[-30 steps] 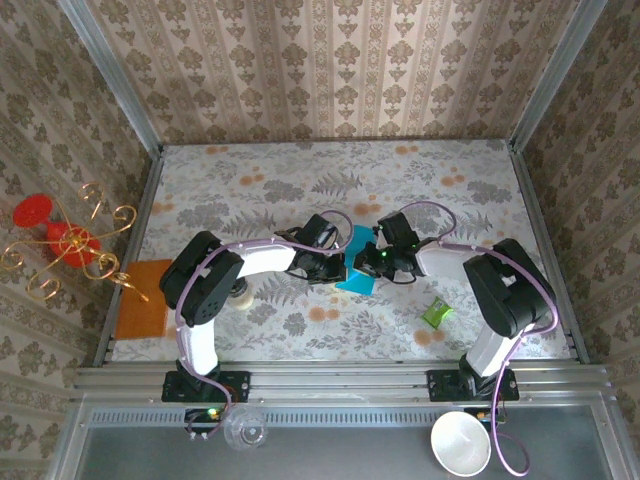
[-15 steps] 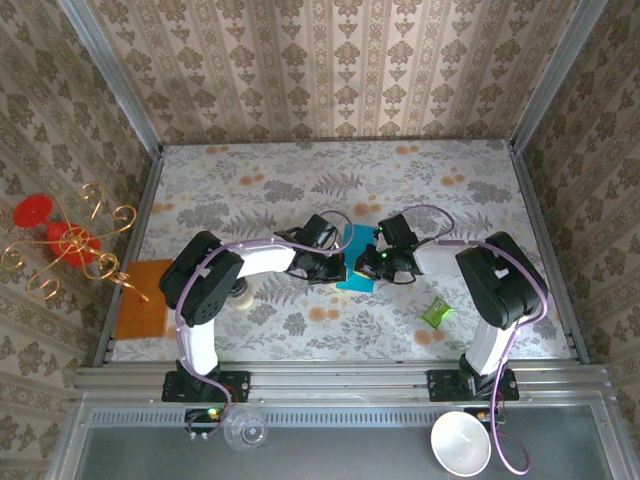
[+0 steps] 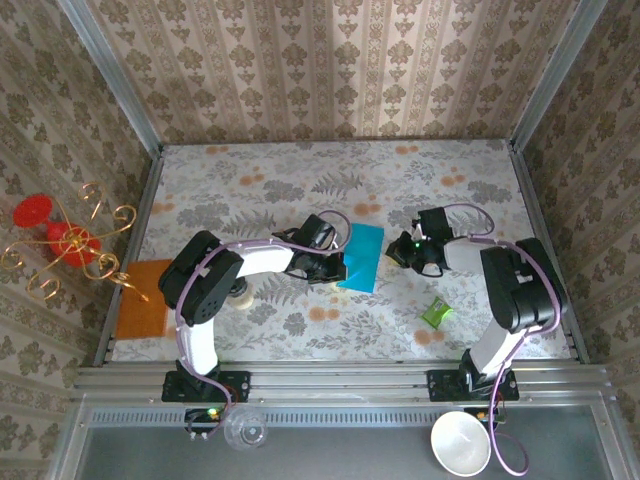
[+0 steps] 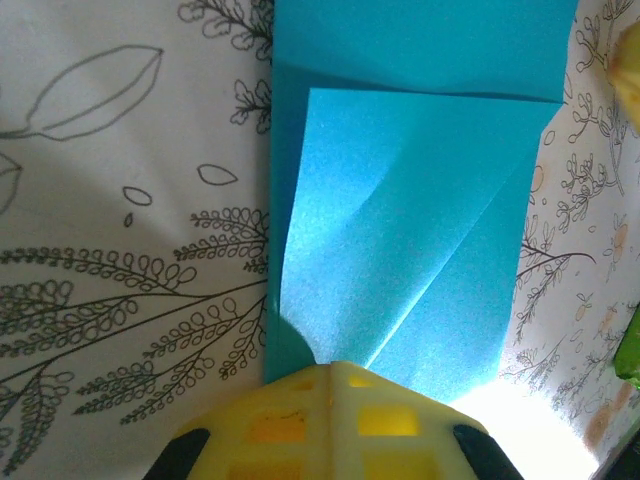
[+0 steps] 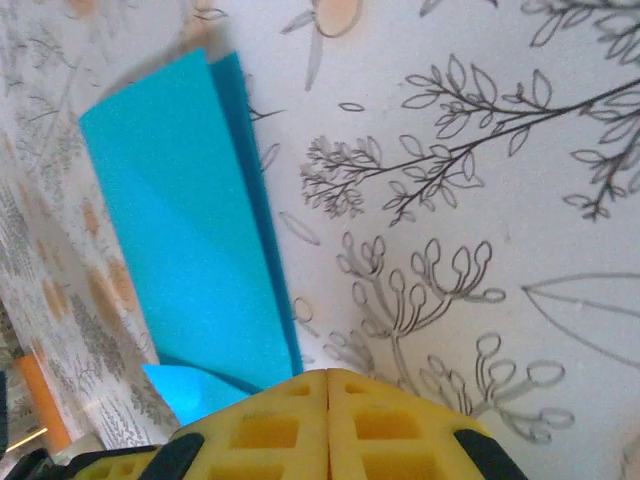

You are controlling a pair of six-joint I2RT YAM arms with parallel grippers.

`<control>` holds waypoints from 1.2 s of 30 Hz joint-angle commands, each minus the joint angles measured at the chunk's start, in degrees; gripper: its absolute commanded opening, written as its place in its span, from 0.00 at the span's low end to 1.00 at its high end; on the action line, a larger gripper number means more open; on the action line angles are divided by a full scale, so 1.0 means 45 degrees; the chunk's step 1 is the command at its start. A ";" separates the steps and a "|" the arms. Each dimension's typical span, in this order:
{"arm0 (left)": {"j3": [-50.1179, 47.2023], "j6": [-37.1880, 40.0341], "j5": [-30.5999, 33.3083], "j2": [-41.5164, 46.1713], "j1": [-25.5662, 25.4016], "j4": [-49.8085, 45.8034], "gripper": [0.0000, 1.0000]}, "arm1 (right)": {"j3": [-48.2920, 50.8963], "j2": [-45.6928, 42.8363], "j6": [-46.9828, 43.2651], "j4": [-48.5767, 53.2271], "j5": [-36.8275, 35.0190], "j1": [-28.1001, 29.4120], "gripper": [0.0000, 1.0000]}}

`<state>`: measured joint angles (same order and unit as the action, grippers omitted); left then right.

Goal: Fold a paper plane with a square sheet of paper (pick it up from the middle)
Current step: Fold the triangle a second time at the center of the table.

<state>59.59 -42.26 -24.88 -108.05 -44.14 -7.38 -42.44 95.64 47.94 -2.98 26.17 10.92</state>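
Observation:
The teal-blue sheet of paper [image 3: 362, 257] lies folded in layers at mid-table, a long slanted strip. In the left wrist view the paper [image 4: 420, 250] has a lighter upper flap with a diagonal crease. My left gripper [image 3: 338, 266] is shut, and its yellow fingertips [image 4: 330, 366] rest on the sheet's near left edge. My right gripper [image 3: 398, 252] is shut too and stands on the tablecloth just right of the sheet, apart from it. In the right wrist view its closed tips [image 5: 328, 374] sit beside the paper's [image 5: 180, 220] long edge.
A small green crumpled wrapper [image 3: 436, 313] lies to the right of the sheet, near the front. An orange mat [image 3: 142, 298] sits at the table's left edge. A white cup [image 3: 461, 443] and a clear glass [image 3: 245, 430] stand below the front rail.
My right gripper has drawn back to the right, off the paper, which now shows as a longer uncovered strip. The left gripper has stayed on the sheet's left edge.

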 commanded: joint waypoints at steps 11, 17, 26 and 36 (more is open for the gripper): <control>0.0018 0.0055 0.0091 -0.0308 0.0084 -0.1564 0.00 | -0.0673 0.0771 0.0073 -0.0418 0.0297 0.2552 0.09; 0.0202 0.0191 -0.0137 0.0048 0.0068 -0.1443 0.00 | -0.0765 0.1495 0.0056 0.0134 -0.0219 0.2496 0.08; 0.0928 0.0097 -0.0652 0.0088 -0.0147 -0.0783 0.03 | -0.0472 0.1893 0.0120 0.0566 -0.0542 0.2437 0.07; 0.1695 0.0289 -0.0757 -0.1034 -0.0212 -0.1006 0.02 | -0.0398 0.2117 0.0143 0.0686 -0.0523 0.2418 0.06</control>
<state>65.78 -42.22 -27.27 -111.44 -44.97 -10.35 -45.30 101.65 48.14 -4.71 27.59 22.02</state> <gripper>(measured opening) 0.066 0.066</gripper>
